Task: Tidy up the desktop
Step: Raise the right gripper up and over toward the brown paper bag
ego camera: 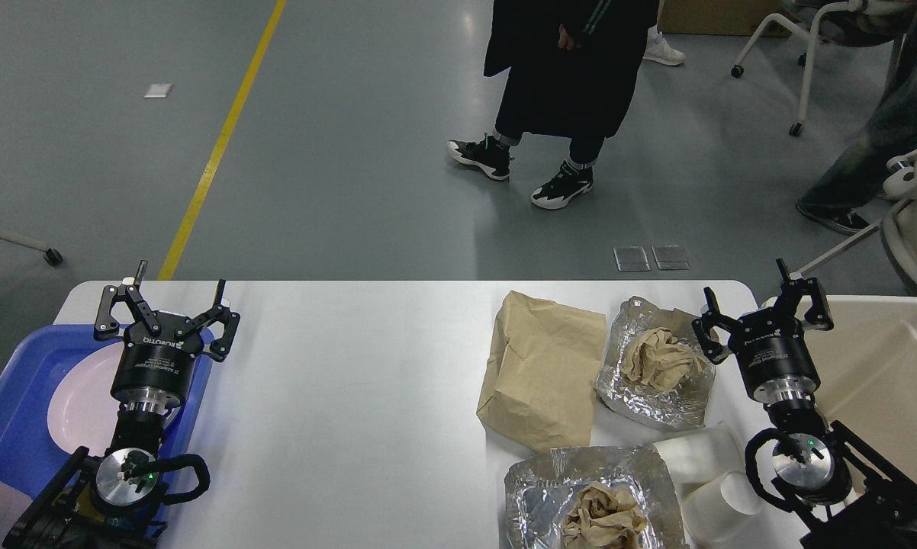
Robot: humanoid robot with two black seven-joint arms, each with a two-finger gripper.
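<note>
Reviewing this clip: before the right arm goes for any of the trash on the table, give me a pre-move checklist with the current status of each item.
1. right gripper open and empty: ok.
2. left gripper open, over the blue tray, away from the trash: ok.
3. Targets in view on the desktop: brown paper bag, two foil sheets holding crumpled paper, two tipped white cups: ok.
4. Cups empty: cannot tell.
5. beige bin open beside the table: ok.
6. Person walking beyond the far edge, apart from the table: ok.
</note>
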